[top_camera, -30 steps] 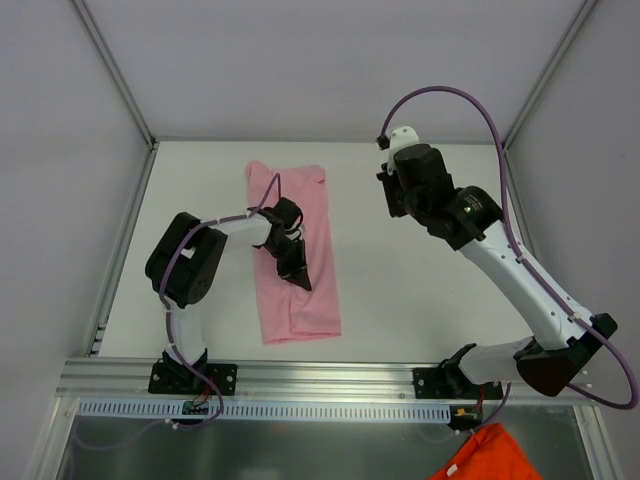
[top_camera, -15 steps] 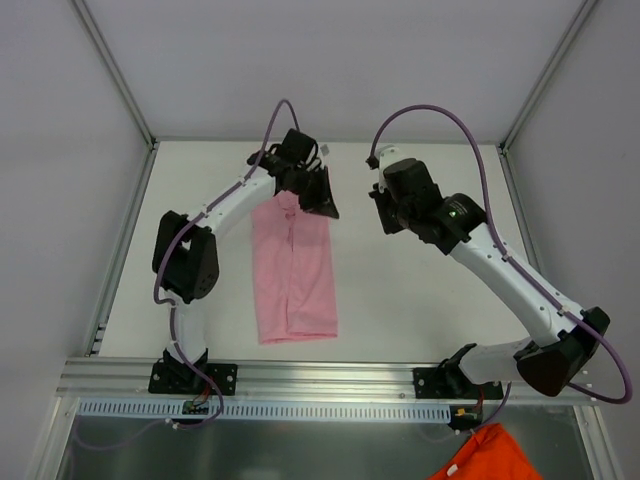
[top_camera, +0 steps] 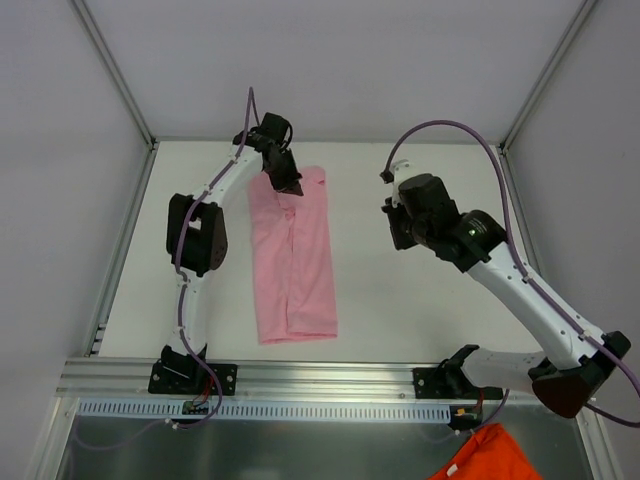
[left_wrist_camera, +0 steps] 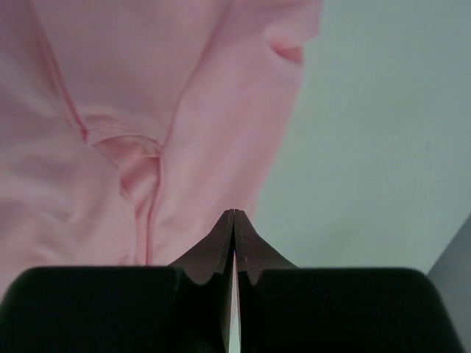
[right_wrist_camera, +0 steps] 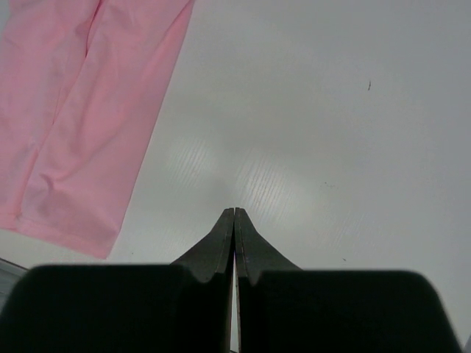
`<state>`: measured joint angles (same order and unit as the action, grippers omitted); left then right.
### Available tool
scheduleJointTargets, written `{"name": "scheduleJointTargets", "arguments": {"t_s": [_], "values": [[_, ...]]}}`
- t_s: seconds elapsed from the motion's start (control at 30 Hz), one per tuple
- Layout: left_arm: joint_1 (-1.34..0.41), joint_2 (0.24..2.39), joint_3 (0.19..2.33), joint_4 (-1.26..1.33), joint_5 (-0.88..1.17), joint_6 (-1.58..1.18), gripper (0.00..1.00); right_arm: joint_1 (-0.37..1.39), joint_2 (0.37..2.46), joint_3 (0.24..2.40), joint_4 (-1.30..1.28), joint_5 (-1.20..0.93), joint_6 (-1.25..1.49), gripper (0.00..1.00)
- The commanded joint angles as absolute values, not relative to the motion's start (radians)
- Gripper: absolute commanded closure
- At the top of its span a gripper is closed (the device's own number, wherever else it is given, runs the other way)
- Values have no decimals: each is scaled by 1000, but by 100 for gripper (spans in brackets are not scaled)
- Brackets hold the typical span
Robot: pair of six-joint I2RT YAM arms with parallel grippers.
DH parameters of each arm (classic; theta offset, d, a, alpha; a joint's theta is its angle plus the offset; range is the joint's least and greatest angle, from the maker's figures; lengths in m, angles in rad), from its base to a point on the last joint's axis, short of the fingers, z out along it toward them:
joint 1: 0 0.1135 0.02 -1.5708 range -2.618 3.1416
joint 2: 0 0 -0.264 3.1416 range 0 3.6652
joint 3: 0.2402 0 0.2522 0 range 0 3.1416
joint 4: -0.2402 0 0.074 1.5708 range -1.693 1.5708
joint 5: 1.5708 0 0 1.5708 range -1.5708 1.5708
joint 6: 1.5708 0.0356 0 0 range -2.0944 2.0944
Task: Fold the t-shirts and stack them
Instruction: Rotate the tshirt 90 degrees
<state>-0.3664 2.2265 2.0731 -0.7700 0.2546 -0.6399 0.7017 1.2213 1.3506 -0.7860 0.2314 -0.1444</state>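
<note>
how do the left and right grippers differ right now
The left gripper sits over the far end of the pink shirt; the right gripper is over bare table to the shirt's right. The left arm is stretched out to the far edge; the right arm is bent, nearer mid-table. Both grippers are shut and hold nothing.

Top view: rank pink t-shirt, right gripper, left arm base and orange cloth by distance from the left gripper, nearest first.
From the left gripper:
1. pink t-shirt, its far end right at the gripper.
2. right gripper, across to the right.
3. left arm base, at the near edge, left side.
4. orange cloth, past the near edge, bottom right.
</note>
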Motion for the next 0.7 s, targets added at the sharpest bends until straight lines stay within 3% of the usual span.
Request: {"name": "scheduleJointTargets", "arguments": {"t_s": [0.0, 0.43, 0.67], "values": [[-354, 2210, 2072, -782, 117, -670, 100, 699, 1158, 1321, -837, 264, -127, 99], [-226, 2227, 2007, -824, -193, -765, 100, 698, 1017, 1207, -940, 268, -84, 99], [-167, 2238, 1977, -810, -222, -793, 100, 699, 980, 1197, -986, 264, -66, 99]]}}
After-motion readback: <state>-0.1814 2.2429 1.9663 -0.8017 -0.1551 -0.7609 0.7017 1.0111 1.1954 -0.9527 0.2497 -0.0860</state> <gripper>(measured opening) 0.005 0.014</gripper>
